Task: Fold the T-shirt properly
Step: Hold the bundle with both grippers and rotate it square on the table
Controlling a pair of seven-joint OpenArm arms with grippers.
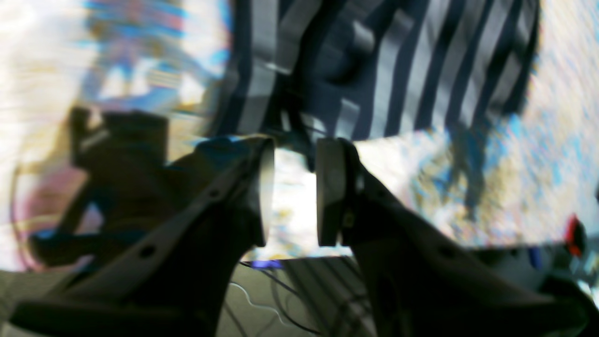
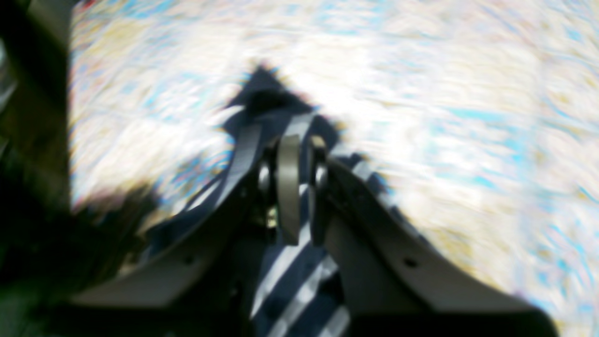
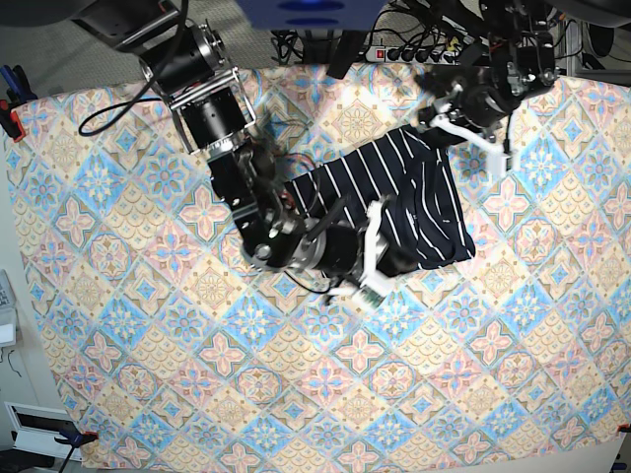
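Observation:
The T-shirt, dark with thin white stripes, lies bunched on the tablecloth right of centre. My right gripper reaches in from the left and is at the shirt's lower left edge. In the right wrist view this gripper has its pads nearly together above striped cloth. My left gripper hovers at the shirt's top right corner. In the left wrist view, my left gripper shows a narrow gap, with tablecloth visible through it and the T-shirt hem just beyond the tips.
The pastel diamond-patterned tablecloth covers the whole table. A power strip and cables lie past the far edge. Red clamps hold the cloth at the left corners. Both wrist views are motion-blurred.

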